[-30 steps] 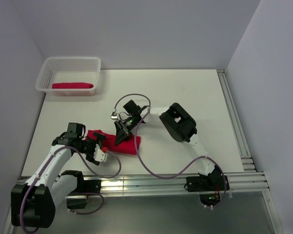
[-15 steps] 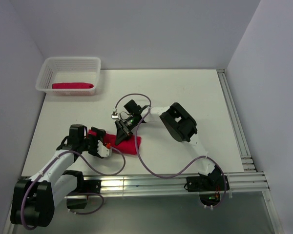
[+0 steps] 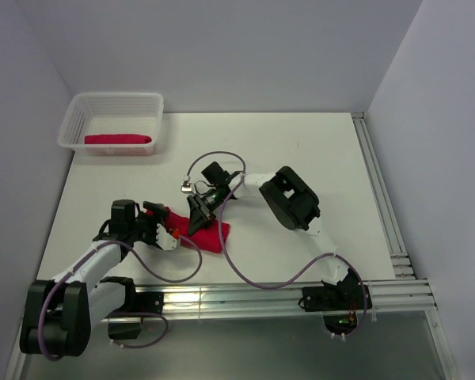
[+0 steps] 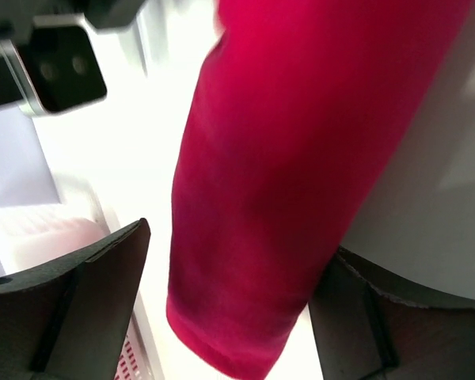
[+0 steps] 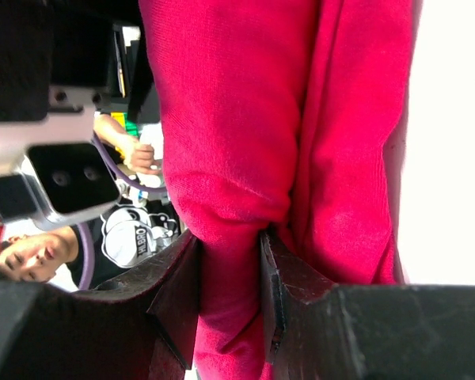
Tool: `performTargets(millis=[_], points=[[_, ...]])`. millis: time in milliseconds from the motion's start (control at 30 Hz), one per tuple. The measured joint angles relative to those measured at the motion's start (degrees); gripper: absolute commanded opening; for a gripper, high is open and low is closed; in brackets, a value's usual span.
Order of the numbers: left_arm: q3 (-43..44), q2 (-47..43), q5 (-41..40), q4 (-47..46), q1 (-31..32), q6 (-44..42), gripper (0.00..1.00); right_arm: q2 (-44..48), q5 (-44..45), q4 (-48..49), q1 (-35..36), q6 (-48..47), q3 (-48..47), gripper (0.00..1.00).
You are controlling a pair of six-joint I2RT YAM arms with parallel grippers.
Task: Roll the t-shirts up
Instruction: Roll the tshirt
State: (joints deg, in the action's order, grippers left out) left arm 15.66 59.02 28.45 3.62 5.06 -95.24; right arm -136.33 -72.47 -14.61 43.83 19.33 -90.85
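Pinching a soft fold of the crimson t-shirt (image 5: pixel 222 119), the right gripper (image 5: pixel 229 249) is clamped tight; the left gripper (image 4: pixel 233 269) stands wide, straddling the cloth's rounded roll.

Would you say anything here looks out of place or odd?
Nothing stands out: one t-shirt lies rolled in the basket; the second t-shirt is on the table, pinched by the right fingers, left fingers open around its end.

t-shirt (image 4: pixel 285 174) blurred in left wrist view, cropped by top edge
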Motion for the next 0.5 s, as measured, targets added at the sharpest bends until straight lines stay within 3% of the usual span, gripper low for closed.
performTargets(millis=[200, 500], points=[[3.1, 5.53, -0.83, -0.42, -3.02, -4.11, 0.81, 0.0, -0.42, -2.1, -0.11, -2.1, -0.02, 0.0], [5.99, 10.38, -3.02, 2.43, -3.87, -11.82, 0.57, -0.04, -0.48, -5.38, -0.13, -4.31, -0.9, 0.0]])
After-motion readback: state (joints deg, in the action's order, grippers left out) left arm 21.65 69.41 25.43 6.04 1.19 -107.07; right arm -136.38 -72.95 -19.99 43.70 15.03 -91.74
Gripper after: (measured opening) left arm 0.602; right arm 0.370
